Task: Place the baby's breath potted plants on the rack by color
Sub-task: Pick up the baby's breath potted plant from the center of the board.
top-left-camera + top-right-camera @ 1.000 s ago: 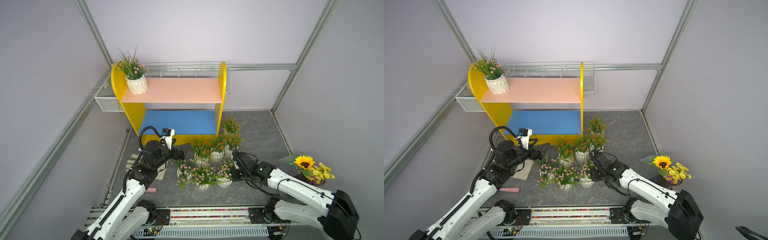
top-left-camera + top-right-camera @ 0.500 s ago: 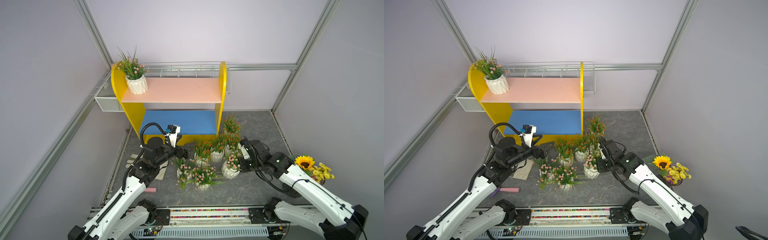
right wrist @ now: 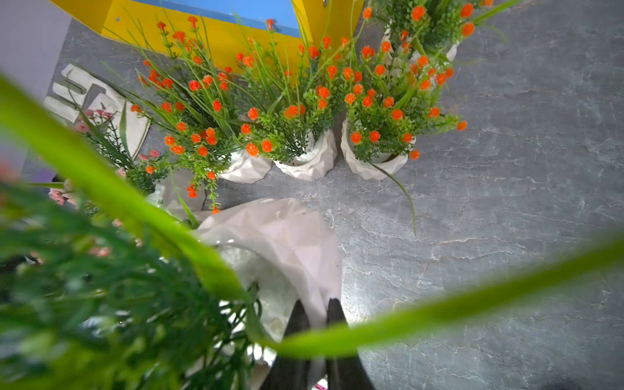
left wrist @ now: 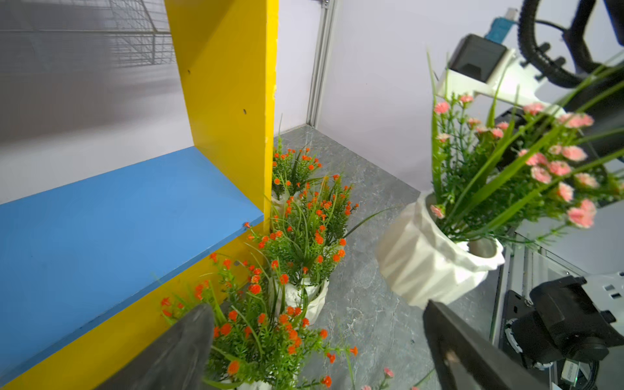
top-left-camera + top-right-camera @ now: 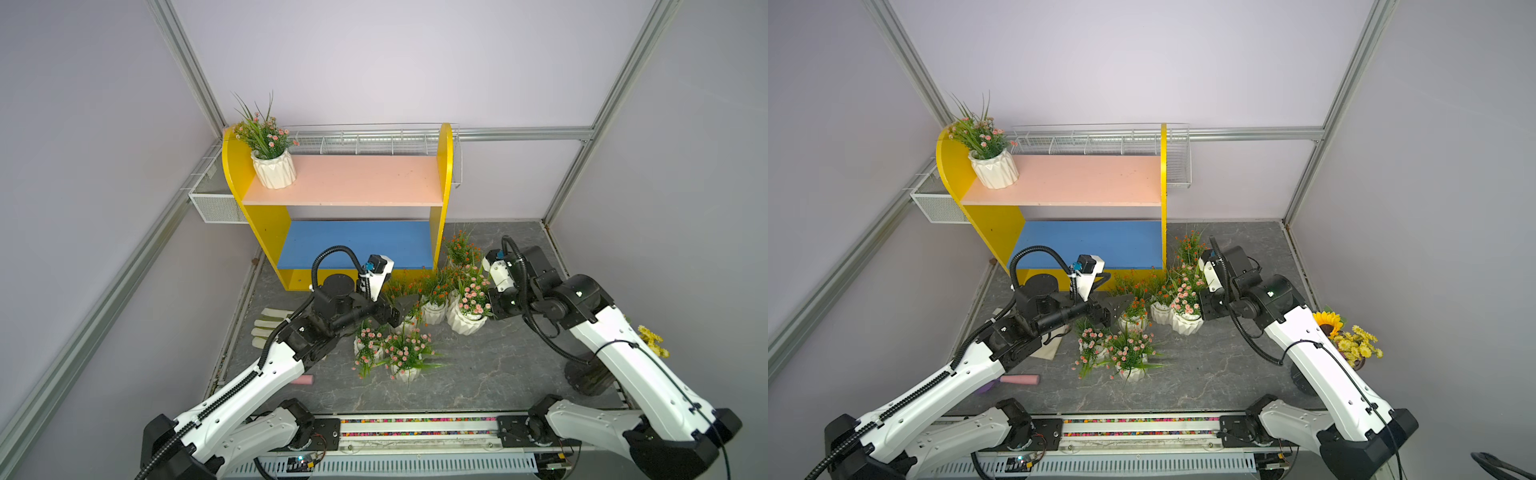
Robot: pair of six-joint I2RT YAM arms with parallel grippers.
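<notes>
Pot of pink blossoms (image 5: pixel 466 323), in right tool (image 3: pixel 316 305)

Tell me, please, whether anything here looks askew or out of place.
The pink-blossom pot, pinched by its rim in the right gripper, hangs tilted. What looks like a white glove lies near the rack.

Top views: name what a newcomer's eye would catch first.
The two-shelf rack with yellow side panels stands at the back, one pink-blossomed plant in a white faceted pot alone at the left end of its pale pink upper board. In front, the right gripper is shut on the rim of another pink-blossomed pot, beside a cluster of orange-red blossomed pots on the grey floor.
</notes>
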